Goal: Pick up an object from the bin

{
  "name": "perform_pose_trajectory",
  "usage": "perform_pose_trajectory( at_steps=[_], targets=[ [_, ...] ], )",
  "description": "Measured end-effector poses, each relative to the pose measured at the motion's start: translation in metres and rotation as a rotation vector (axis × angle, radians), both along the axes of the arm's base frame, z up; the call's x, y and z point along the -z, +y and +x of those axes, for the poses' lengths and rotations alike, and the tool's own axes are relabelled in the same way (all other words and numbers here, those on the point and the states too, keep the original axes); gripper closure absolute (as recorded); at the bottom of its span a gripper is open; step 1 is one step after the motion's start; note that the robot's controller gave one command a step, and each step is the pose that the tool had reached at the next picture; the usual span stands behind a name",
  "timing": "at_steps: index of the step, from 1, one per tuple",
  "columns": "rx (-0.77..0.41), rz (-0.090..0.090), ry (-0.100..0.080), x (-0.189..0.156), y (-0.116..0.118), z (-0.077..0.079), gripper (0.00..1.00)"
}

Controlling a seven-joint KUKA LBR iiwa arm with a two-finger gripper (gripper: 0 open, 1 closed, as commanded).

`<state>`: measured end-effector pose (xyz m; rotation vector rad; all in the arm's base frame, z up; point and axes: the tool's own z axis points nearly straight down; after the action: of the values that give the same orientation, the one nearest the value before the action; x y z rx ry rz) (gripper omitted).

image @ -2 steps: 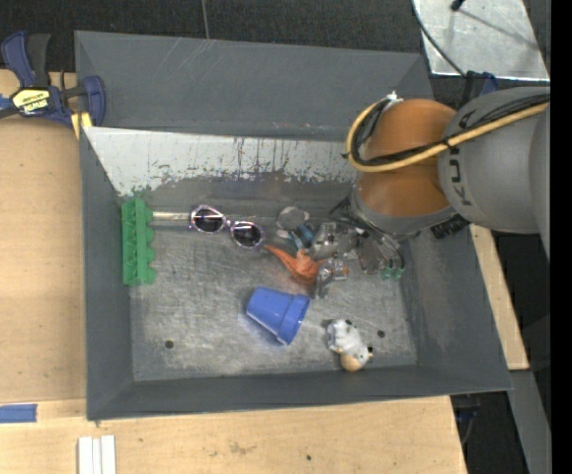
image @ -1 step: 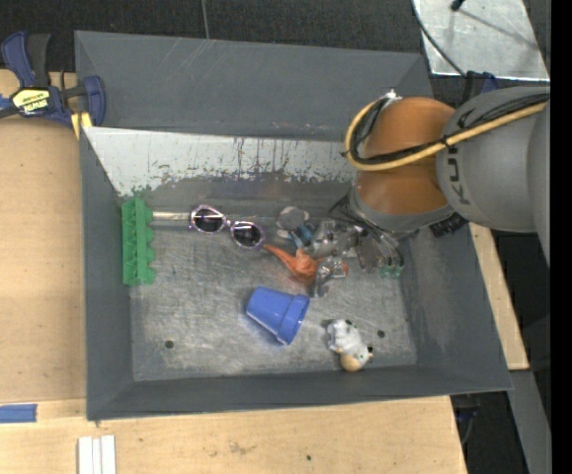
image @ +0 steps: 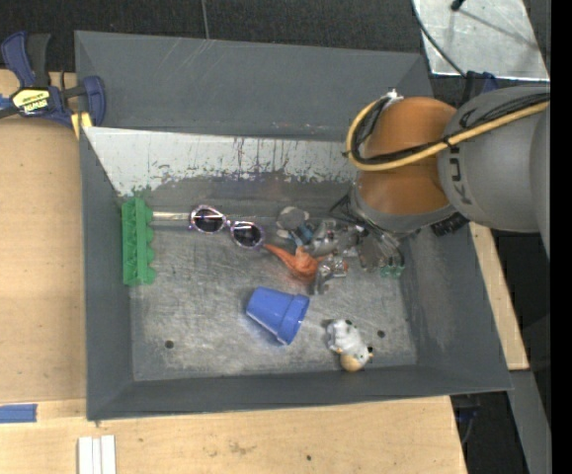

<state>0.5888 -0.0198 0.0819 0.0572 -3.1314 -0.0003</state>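
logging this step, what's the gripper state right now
gripper: cannot be told; it sits low beside the orange thing

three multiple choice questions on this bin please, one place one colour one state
1. Where does the green ridged block lie? A) by the bin's left wall B) front right corner C) dead centre
2. What colour is the cup? A) red B) blue C) yellow
3. How does the cup sit? A) upright B) on its side C) upside down
Answers: 1 A, it lies along the left wall. 2 B, it is plainly blue. 3 B, it lies tipped over on the floor.
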Motion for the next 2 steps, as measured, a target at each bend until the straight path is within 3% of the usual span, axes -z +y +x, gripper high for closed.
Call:
perform_pose_trajectory(
  at_steps=[2],
  targets=[
    [0.0,0.0,-0.006,-0.034,0.0,-0.002,1.0]
  ],
)
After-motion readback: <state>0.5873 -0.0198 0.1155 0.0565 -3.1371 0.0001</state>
